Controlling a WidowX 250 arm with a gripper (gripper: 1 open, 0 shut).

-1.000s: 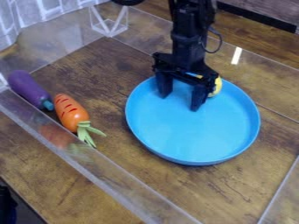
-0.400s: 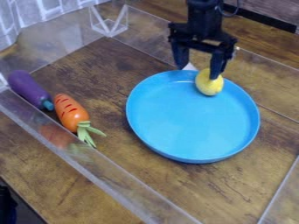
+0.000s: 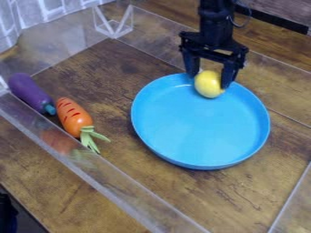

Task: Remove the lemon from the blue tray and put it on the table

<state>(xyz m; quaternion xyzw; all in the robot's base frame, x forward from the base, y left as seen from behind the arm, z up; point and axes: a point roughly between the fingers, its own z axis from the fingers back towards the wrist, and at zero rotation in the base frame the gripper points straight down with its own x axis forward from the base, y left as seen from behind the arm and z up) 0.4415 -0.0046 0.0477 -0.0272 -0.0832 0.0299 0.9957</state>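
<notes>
The round yellow lemon (image 3: 209, 85) was not yet removed from the round blue plastic tray (image 3: 201, 127), the black hand (image 3: 209, 75) being closed snugly on it.

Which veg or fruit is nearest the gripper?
The yellow lemon, at the blue tray's far edge; the carrot and eggplant lie well left.

"What colour is the robot arm (image 3: 217, 18) showing?"
"It's showing black, or very nearly."
"And the end effector (image 3: 212, 66)?"
"That's looking equally dark, ending in two narrow, angular fingers. Finer details are blurring."
</notes>
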